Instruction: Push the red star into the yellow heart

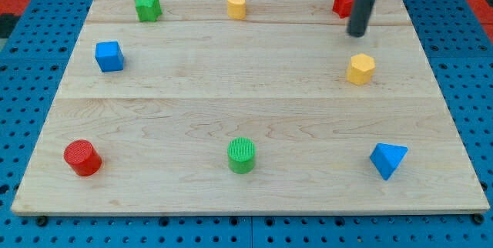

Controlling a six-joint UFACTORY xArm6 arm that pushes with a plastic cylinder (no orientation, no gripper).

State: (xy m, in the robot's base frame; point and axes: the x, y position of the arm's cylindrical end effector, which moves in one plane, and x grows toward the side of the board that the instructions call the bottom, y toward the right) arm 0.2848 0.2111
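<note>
The red star (342,3) sits near the board's top right edge, and my rod hides its right part. My tip (357,35) is moving fast, low over the board, just below and to the right of the star, close to it. The yellow heart (236,5) sits at the top centre, well to the left of the star. No block lies between the two along the top edge.
A yellow hexagon (360,69) lies just below my tip. A green star (147,7) is at top left, with a blue cube (109,55) below it. A red cylinder (82,158), a green cylinder (241,155) and a blue triangle (387,159) line the bottom. The wooden board (231,102) lies on blue pegboard.
</note>
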